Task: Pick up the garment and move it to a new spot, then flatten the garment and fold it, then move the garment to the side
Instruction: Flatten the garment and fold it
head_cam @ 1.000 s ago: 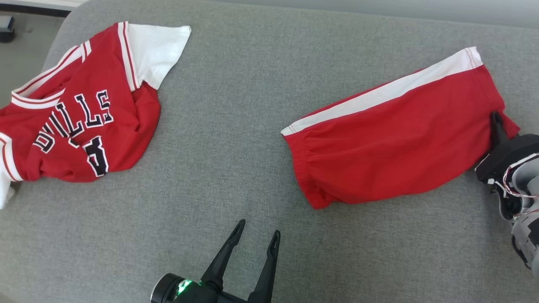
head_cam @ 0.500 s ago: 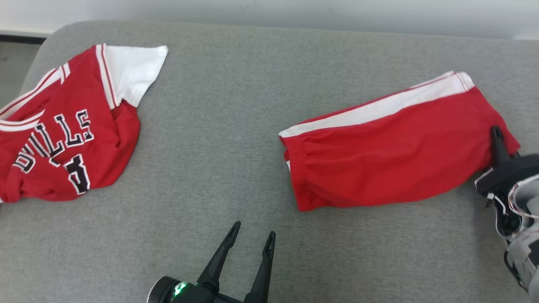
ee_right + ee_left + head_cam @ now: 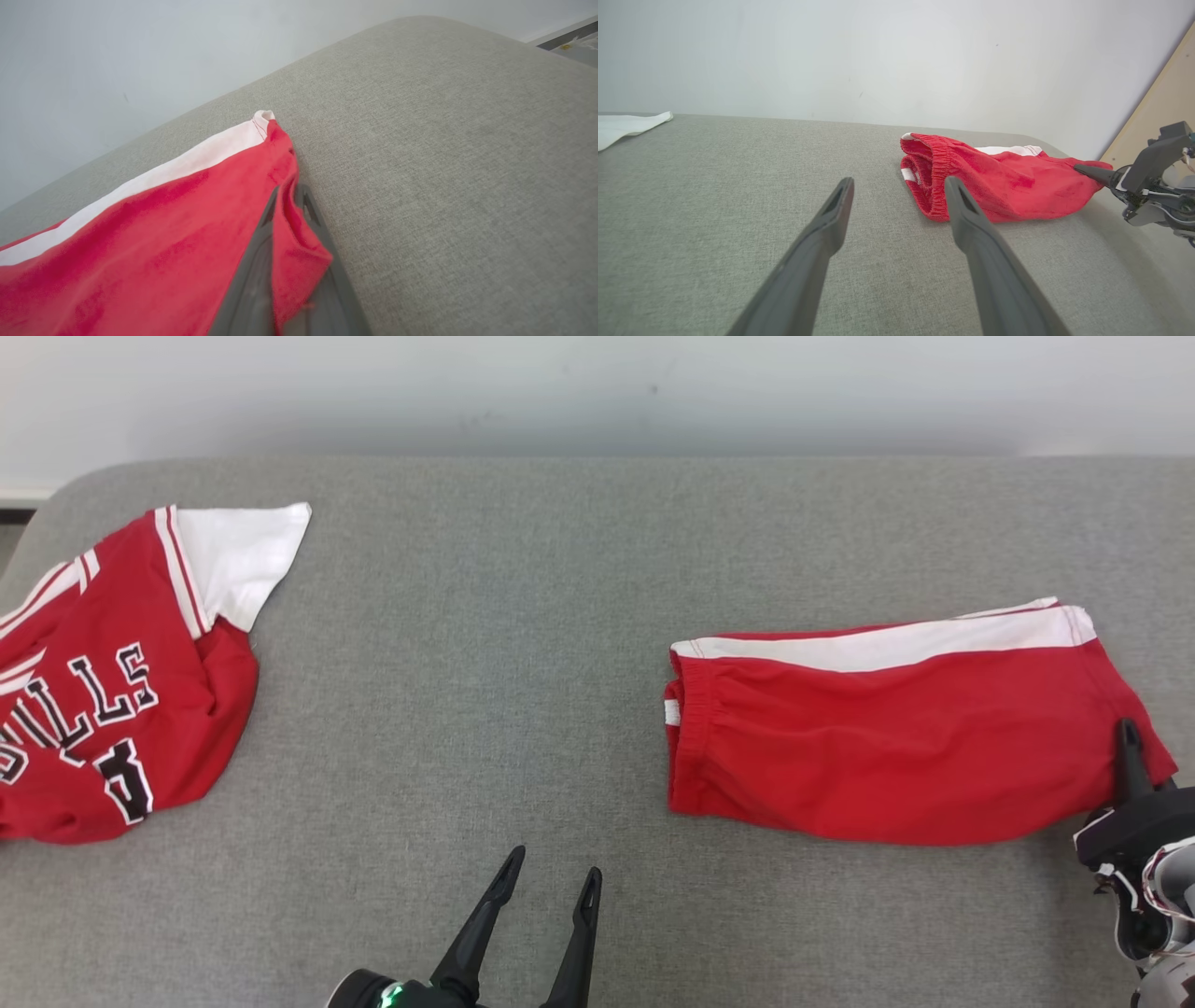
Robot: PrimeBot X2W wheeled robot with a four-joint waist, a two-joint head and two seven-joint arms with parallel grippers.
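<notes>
- Now right tool [image 3: 1128, 733] grips shorts [image 3: 887, 747] at a hem corner.
- Wide and empty, left tool [image 3: 551, 868] points over worktop [image 3: 485, 663], shorts ahead-right.
- Far to its left lies jersey [image 3: 112, 691].

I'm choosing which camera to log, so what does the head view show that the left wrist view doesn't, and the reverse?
Head view extra: the lettered body of the red jersey. Left wrist view extra: a pale wooden board at the right edge, and the shorts' elastic waistband seen end-on. Shared: the red shorts lying on the grey cushion, the jersey's white sleeve tip, the open left pincer, and the right pincer shut on the shorts' hem.
</notes>
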